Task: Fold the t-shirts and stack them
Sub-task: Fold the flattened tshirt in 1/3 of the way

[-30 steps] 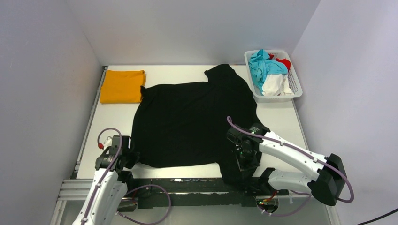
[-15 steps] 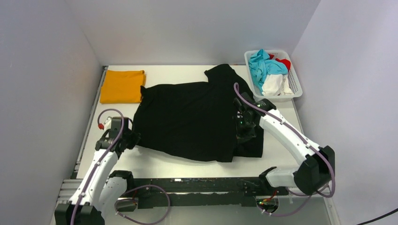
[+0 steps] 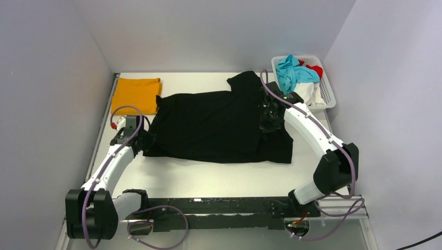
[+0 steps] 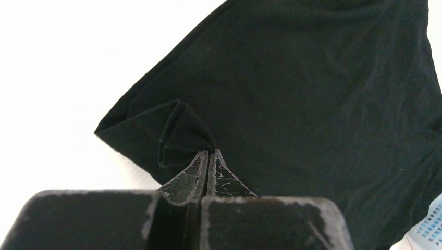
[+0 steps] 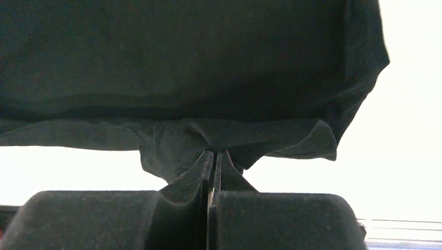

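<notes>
- Cloth first: we see the black t-shirt (image 3: 219,127) spread over the middle of the table (image 3: 208,174), its long axis running left to right, with one sleeve (image 3: 245,80) pointing to the far edge.
- We find the orange-yellow t-shirt (image 3: 135,96) folded flat at the far left corner, just beside the black one.
- We cannot make out either set of fingertips from above, black against black cloth; the right arm covers part of the white basket (image 3: 328,99).
- We see the left gripper (image 4: 208,156) pinched tight on a bunched near-left corner of the shirt, its arm reaching forward along the left side.
- We see the right gripper (image 5: 213,156) clamped on a gathered fold of the same shirt, its arm stretched far forward, its wrist near the basket.
</notes>
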